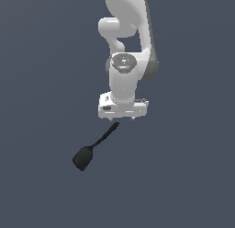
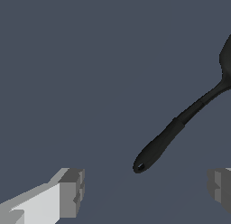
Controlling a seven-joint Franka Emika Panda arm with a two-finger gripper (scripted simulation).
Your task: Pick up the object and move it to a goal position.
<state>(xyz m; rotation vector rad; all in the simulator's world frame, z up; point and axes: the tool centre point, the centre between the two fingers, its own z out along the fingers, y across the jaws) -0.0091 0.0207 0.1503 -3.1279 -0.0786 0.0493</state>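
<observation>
The black spatula point(image 1: 92, 146) lies flat on the dark grey surface, its broad rounded blade toward the exterior view's lower left and its thin handle running up toward the arm. My gripper point(image 1: 122, 117) hangs above the handle's end, pointing down; its fingers are mostly hidden under the white hand in the exterior view. In the wrist view the spatula's handle point(image 2: 169, 137) lies ahead of the gripper point(image 2: 146, 191), and its blade is cut off at the frame edge. The two fingertips point(image 2: 72, 191) stand wide apart with nothing between them, so the gripper is open and empty.
The white Panda arm point(image 1: 126, 48) rises behind the gripper. The plain dark grey surface point(image 1: 183, 176) spreads in all directions with no other objects in view.
</observation>
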